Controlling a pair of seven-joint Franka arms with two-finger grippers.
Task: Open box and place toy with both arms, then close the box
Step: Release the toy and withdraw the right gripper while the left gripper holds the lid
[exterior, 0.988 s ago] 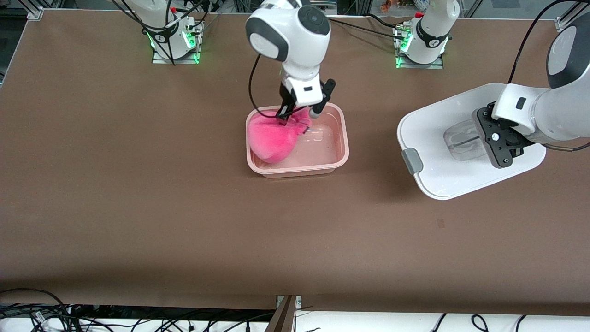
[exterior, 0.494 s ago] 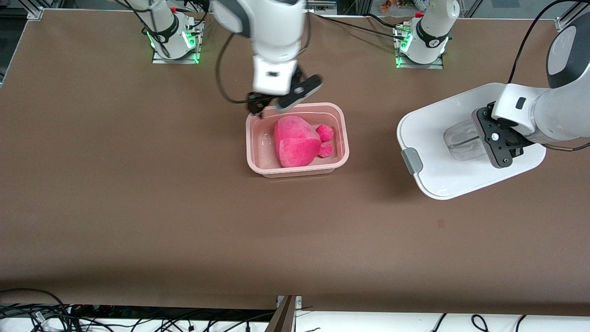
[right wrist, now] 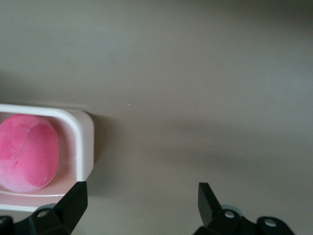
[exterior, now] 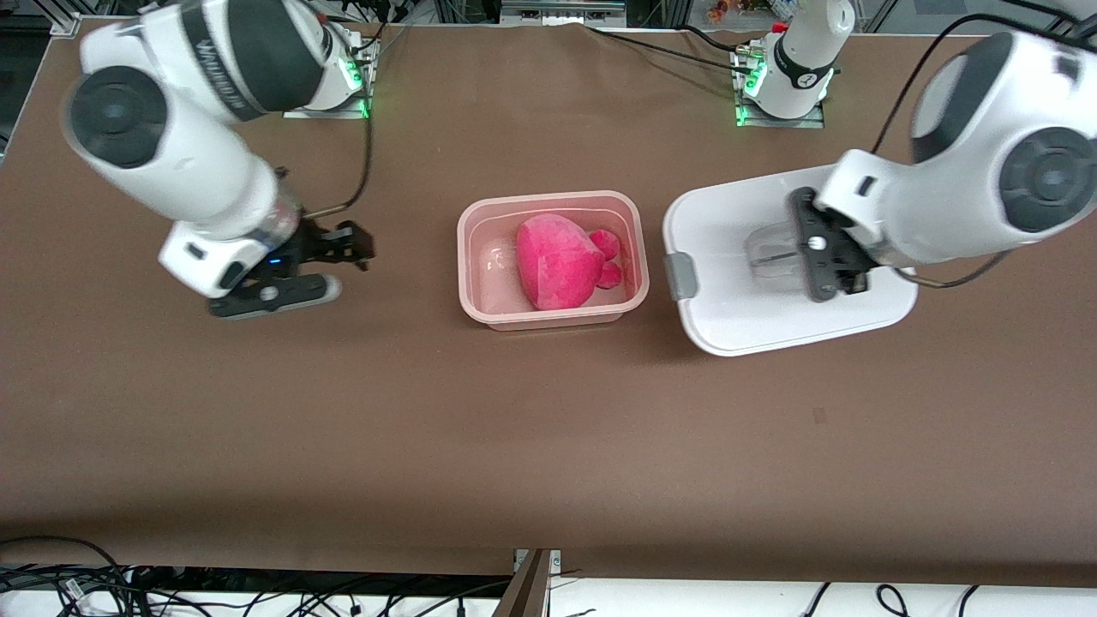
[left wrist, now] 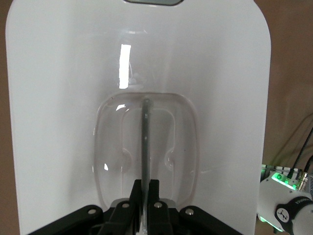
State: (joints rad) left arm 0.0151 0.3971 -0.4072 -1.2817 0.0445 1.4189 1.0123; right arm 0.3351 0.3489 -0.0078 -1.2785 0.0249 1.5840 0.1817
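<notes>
The pale pink box (exterior: 470, 257) stands open at the table's middle. The hot-pink plush toy (exterior: 557, 261) lies inside it; both show in the right wrist view, box (right wrist: 80, 142) and toy (right wrist: 27, 152). My left gripper (exterior: 827, 257) is shut on the clear recessed handle (left wrist: 145, 137) of the white lid (exterior: 728, 300) and holds the lid in the air beside the box, toward the left arm's end. A grey clip (exterior: 681, 276) faces the box. My right gripper (exterior: 330, 261) is open and empty over bare table toward the right arm's end; it also shows in its wrist view (right wrist: 142, 193).
Both arm bases (exterior: 324, 77) (exterior: 784, 81) stand along the table's edge farthest from the front camera. Cables lie past the table's nearest edge (exterior: 86, 583). The brown table (exterior: 548, 446) is bare nearer the front camera.
My right gripper let go of the toy, which dropped into the box, then swung away toward the right arm's end. My left gripper carried the lid closer to the box.
</notes>
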